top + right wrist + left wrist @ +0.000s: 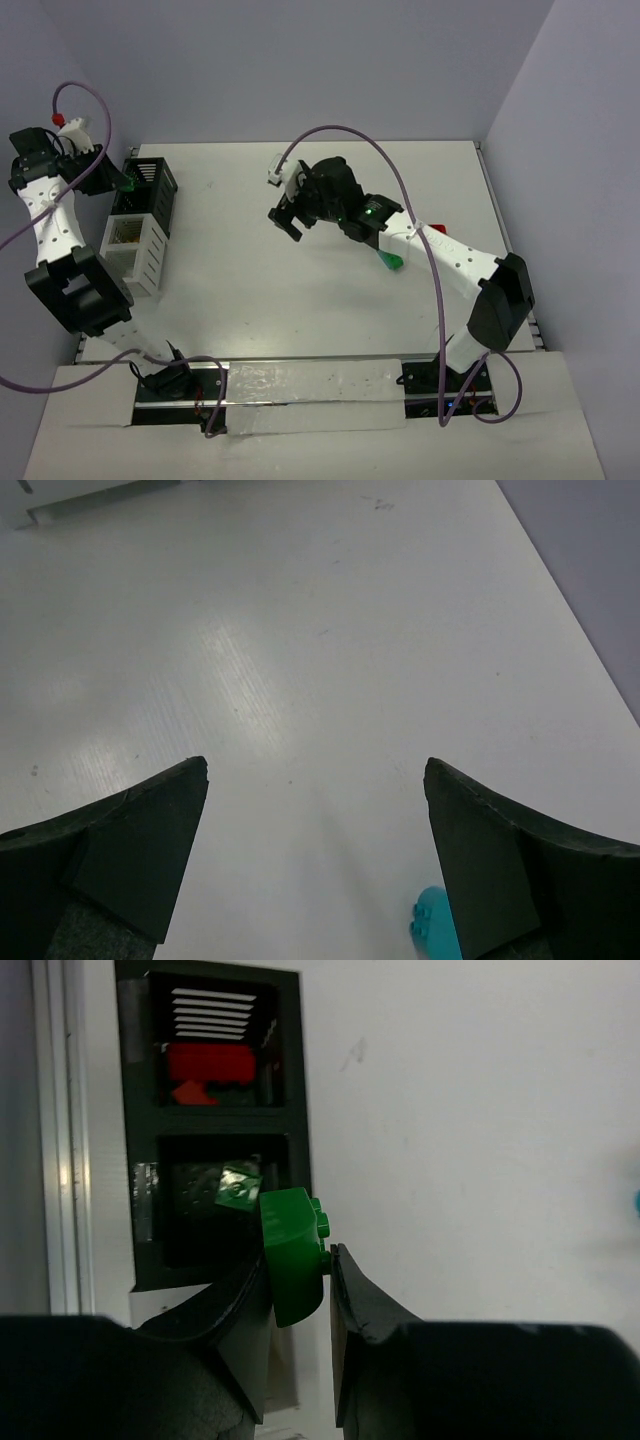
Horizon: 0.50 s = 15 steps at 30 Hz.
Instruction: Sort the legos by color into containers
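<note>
Clenched on a green lego (293,1250), the left claw (300,1290) hangs at the black container's (290,1080) lower compartment, where green lies and red sits above, likely for a matching drop; the right claw (315,770) gapes released over the counter (300,630). A cyan lego (435,925) waits at lower right, beside that claw.

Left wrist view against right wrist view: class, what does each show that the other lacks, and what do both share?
Only the left wrist view: the left hand shut on a green lego, and the black container holding red legos and a green piece. Only the right wrist view: the right hand open, a cyan lego beside one finger. Both: the white table.
</note>
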### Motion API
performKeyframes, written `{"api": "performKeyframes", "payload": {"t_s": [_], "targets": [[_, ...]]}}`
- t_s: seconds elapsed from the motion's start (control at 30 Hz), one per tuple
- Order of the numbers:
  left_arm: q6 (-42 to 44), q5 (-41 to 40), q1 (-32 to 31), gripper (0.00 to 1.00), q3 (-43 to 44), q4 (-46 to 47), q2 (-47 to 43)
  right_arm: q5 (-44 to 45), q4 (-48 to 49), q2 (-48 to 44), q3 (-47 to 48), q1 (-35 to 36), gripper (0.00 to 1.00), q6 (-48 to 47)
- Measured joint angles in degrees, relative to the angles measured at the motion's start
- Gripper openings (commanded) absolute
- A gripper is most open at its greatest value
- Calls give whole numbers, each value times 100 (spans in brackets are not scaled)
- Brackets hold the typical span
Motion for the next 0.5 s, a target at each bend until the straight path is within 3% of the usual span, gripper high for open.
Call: {"api": "performKeyframes", "payload": {"t_s": [0.07,0.33,0.5], "targets": [[132,-227,-3,11,48,-27,230,-3,-37,-1,-10,-99,96,68],[395,-786,-11,26,21,155,599,-62,-290,-1,-11,-646,96,368],[500,-840,-44,45,21,320,738,-107,-497,-1,-13,-939,96,495]]}}
